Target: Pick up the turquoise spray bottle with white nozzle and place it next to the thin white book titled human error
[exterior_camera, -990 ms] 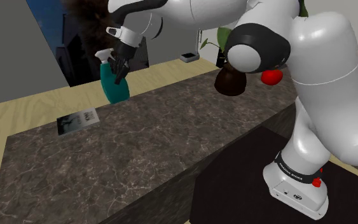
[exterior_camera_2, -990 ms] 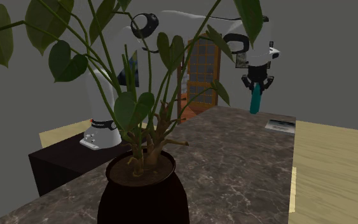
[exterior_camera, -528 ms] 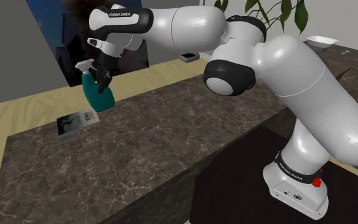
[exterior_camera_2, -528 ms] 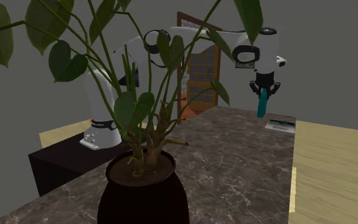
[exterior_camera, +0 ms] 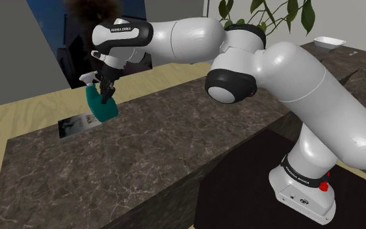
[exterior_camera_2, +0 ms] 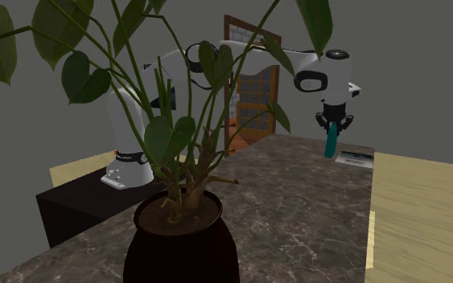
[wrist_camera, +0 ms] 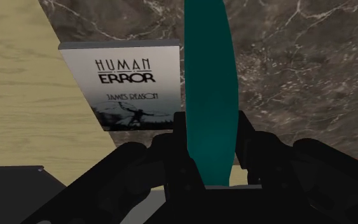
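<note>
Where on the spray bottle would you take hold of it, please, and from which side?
Grip the upper body just below the nozzle, coming from above. The spray bottle hangs roughly upright and its body is flat and thin, so the fingers can close across its two broad faces, as the end effector does now.

Counted on inspection: one turquoise spray bottle [exterior_camera: 101, 105], one thin white book [exterior_camera: 78, 123], one potted plant [exterior_camera_2: 181, 239], one white bowl [exterior_camera: 329, 43] at upper right, one stone-patterned counter [exterior_camera: 175, 151], one robot arm [exterior_camera: 292, 78].
</note>
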Controlling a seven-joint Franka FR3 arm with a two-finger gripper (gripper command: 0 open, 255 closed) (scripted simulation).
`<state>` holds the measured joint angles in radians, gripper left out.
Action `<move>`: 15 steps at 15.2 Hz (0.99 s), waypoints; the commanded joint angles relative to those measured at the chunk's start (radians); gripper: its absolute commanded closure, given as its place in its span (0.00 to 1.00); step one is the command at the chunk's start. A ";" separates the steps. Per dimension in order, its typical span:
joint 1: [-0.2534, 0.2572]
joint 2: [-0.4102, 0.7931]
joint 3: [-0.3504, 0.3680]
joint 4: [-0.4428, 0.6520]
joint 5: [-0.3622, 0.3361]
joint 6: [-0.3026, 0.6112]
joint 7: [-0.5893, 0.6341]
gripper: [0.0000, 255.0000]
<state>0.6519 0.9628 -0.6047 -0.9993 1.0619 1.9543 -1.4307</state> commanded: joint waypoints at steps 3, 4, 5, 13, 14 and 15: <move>0.001 0.022 0.010 -0.012 0.013 0.029 -0.020 1.00; 0.001 0.027 0.013 -0.015 0.016 0.036 -0.026 1.00; 0.001 0.035 0.017 -0.021 0.022 0.047 -0.034 1.00; 0.001 0.035 0.017 -0.021 0.022 0.047 -0.034 1.00; 0.001 0.035 0.017 -0.021 0.022 0.047 -0.034 0.00; 0.001 0.035 0.017 -0.021 0.022 0.047 -0.034 0.00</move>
<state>0.6529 0.9981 -0.5879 -1.0202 1.0837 2.0011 -1.4653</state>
